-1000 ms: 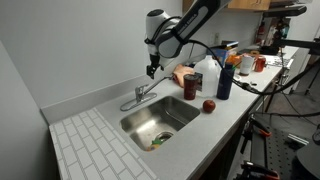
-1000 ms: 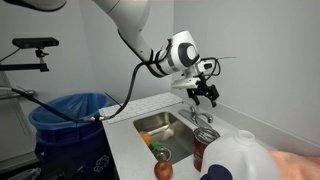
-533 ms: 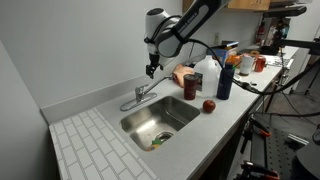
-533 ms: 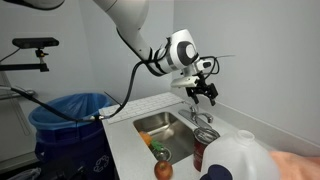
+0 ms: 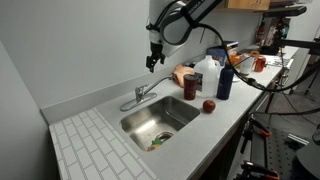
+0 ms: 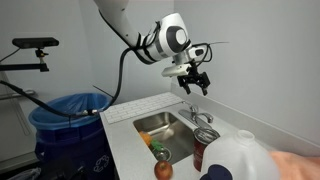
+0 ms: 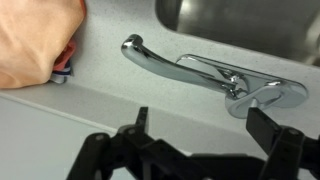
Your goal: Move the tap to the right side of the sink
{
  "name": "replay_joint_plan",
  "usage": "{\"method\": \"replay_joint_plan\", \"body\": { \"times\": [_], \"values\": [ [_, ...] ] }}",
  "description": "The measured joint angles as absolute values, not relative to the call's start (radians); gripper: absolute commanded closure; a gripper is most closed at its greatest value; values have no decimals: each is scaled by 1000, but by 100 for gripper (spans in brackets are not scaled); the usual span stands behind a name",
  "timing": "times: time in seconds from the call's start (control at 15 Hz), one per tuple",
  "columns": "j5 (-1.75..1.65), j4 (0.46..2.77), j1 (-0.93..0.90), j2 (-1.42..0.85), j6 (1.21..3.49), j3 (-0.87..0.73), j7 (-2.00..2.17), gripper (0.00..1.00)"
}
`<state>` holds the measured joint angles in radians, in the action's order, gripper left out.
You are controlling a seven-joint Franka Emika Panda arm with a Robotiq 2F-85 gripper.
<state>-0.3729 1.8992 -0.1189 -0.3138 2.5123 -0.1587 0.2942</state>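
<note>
The chrome tap (image 5: pixel 139 96) stands on the counter behind the steel sink (image 5: pixel 170 108), its long arm lying along the sink's back edge. It also shows in an exterior view (image 6: pixel 196 113) and in the wrist view (image 7: pixel 195 70). My gripper (image 5: pixel 152 63) hangs in the air above the tap, apart from it, as also seen in an exterior view (image 6: pixel 193 86). In the wrist view the gripper (image 7: pixel 202 120) is open and empty, with the tap below and between its two dark fingers (image 7: pixel 264 122).
A red apple (image 5: pixel 209 105), a blue bottle (image 5: pixel 224 78) and a white jug (image 5: pixel 207 72) stand on the counter beside the sink. A red can (image 6: pixel 205 146) and a blue bin (image 6: pixel 65 112) show too. A tiled board (image 5: pixel 95 145) flanks the sink. Scraps (image 5: pixel 155 143) lie in the basin.
My gripper has risen and moved sideways, away from the tap. The tap has not moved.
</note>
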Motion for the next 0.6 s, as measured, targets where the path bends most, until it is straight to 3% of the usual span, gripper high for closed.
{"method": "replay_joint_plan", "body": {
  "times": [0.6],
  "values": [
    [-284,2092,-113,-125,2512,-77,248,0]
  ]
}}
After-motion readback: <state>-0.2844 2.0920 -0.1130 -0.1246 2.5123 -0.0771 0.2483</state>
